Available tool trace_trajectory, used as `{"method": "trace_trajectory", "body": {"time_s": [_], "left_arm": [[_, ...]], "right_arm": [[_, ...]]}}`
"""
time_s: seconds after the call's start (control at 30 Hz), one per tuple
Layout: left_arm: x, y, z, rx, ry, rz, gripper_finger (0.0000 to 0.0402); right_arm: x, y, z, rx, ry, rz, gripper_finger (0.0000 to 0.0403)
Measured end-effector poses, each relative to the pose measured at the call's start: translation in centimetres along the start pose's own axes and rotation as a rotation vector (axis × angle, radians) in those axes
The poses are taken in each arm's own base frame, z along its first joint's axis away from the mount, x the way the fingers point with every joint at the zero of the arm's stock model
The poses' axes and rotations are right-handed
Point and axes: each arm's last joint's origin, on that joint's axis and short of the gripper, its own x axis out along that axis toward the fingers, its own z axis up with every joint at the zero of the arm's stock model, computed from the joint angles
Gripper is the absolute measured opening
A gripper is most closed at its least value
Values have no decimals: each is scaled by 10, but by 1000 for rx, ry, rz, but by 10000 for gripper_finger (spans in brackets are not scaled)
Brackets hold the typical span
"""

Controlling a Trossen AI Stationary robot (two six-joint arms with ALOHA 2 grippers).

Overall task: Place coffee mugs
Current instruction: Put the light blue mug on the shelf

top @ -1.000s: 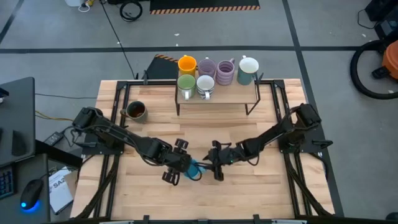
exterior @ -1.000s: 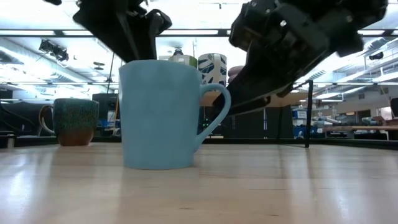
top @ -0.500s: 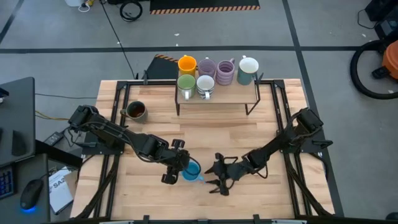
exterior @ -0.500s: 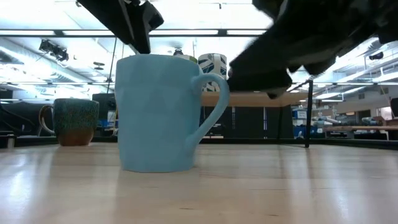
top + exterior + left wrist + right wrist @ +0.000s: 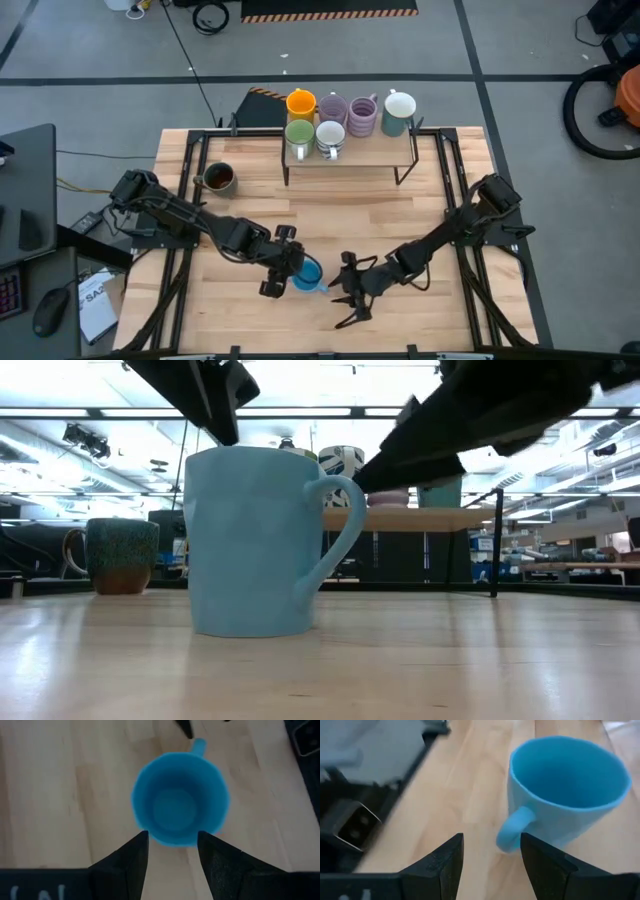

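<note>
Blue mug (image 5: 307,273) upright on the table (image 5: 420,215) near the front, far from the shelf (image 5: 350,153). Left gripper (image 5: 172,851) part open above it, right gripper (image 5: 491,855) open by the handle. Best to pinch the rim gently, then lift straight up.

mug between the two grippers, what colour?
Light blue all over, inside and out: the blue mug. The left wrist view shows it best.

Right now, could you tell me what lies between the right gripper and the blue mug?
Nothing: in the high view only bare tabletop separates the right gripper from the blue mug, whose handle points toward it.
</note>
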Motion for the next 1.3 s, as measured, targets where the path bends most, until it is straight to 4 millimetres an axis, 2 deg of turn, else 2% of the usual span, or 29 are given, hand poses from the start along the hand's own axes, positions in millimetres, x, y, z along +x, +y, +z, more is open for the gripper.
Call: {"method": "trace_trajectory", "body": {"time_s": [0.17,0.33,0.47,0.63,0.87,1.3], "left_arm": [[-1,-9,-1,17,0,-21,176],[-2,-17,-3,-29,1,-33,176],[-3,-22,-4,-54,2,-42,176],[-3,-38,-9,-65,0,-65,176],[18,-48,-24,-104,30,-57,176],[53,-52,-28,-125,47,19,176]], "right_arm": [[-1,2,22,-197,165,-115,202],[-7,5,44,-409,258,-119,202],[-8,0,48,-526,271,-180,202],[-6,-20,45,-464,336,-236,202],[3,-43,33,-313,347,-187,202],[7,-38,16,-178,258,-110,202]]}}
